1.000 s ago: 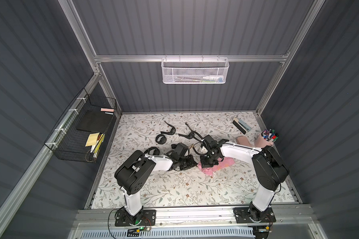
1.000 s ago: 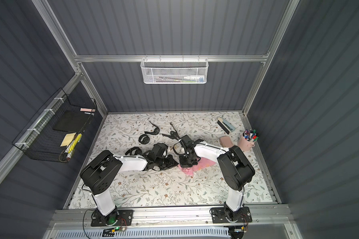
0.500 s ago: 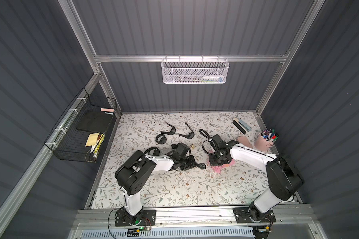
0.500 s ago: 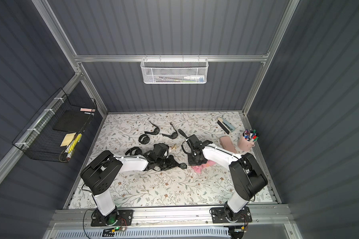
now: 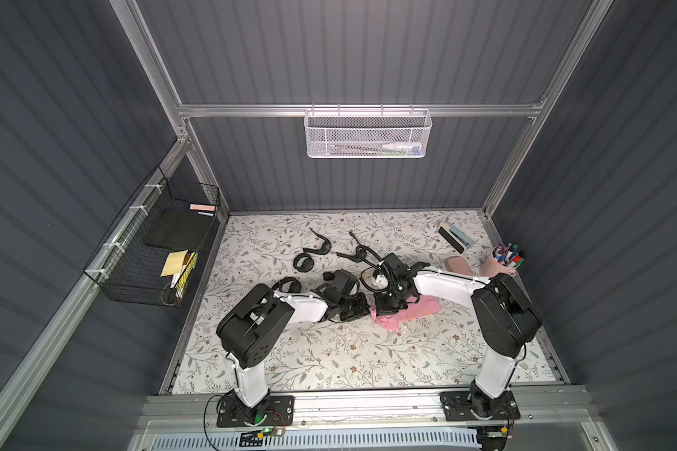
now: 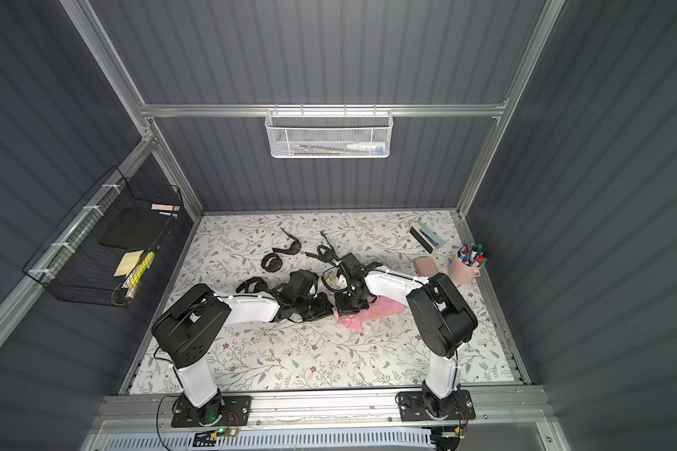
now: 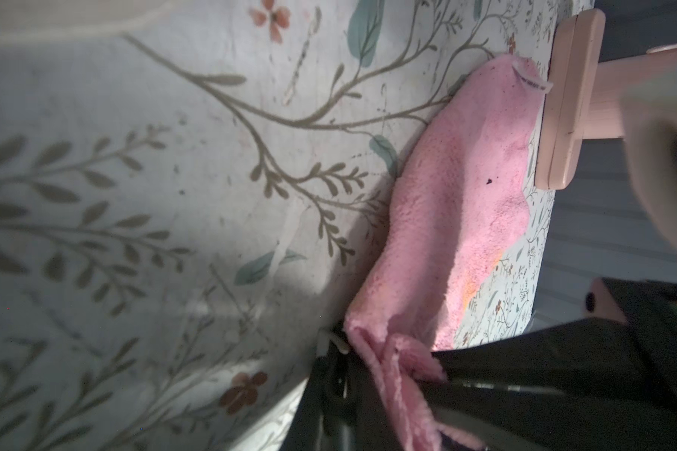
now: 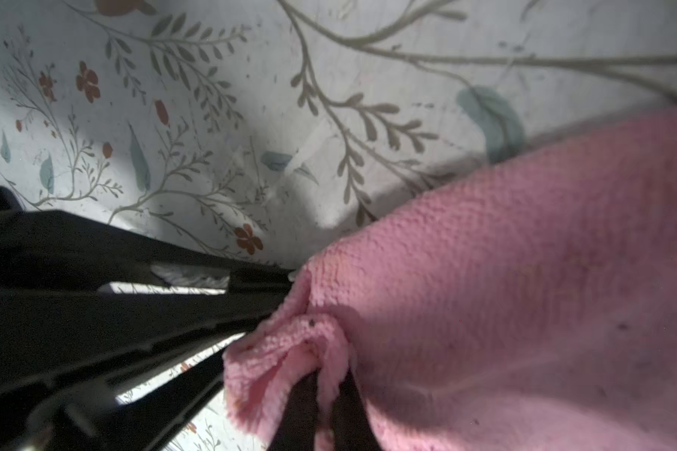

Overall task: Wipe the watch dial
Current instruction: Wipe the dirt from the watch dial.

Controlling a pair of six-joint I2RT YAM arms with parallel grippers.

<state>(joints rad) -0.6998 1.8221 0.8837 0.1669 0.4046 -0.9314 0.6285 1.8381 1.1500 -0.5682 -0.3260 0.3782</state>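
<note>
In both top views my left gripper (image 5: 362, 306) (image 6: 326, 306) and right gripper (image 5: 384, 310) (image 6: 346, 310) meet tip to tip at mid-table. The right gripper (image 8: 323, 378) is shut on a fold of the pink cloth (image 8: 524, 273) (image 5: 419, 308) (image 6: 384, 308), which trails away to the right. My left gripper is shut on a black watch; only a dark blurred part of the watch (image 7: 331, 386) shows at the cloth (image 7: 458, 195) edge. The cloth hides the dial. The left fingers (image 8: 114, 312) reach the cloth's bunched end.
Several other black watches and straps (image 5: 321, 248) lie behind the grippers. At the right stand a pink pen cup (image 5: 503, 261), a pink case (image 5: 458, 265) and a dark flat block (image 5: 454, 236). A black wire basket (image 5: 161, 250) hangs on the left wall.
The right gripper swept the cloth out to the right half a second ago and has come back left against the left gripper. The left arm has stayed put.
</note>
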